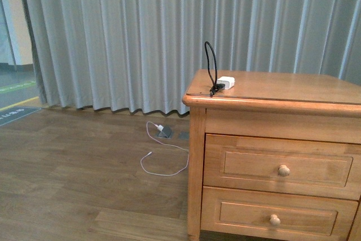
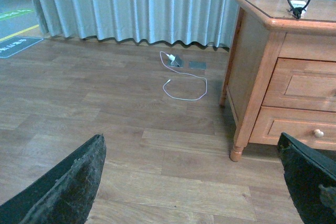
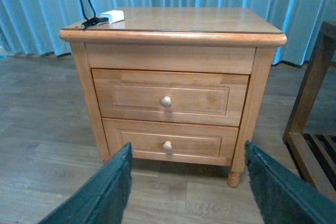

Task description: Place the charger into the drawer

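On surface (image 1: 293, 86) corner: charger (image 1: 226, 83) untouched. Drawer (image 1: 248, 165) shut, needs opening first. Left hand (image 2: 194, 192), right hand (image 3: 186, 192) wide, empty.

No text, brand, number or label can be read in any view. One sign is present: a dark grey floor marking (image 1: 16, 115) on the wooden floor (image 1: 84, 184), just beside a yellow floor line (image 1: 20, 104). It bears pale characters, too small and blurred to read in the front view and the left wrist view.
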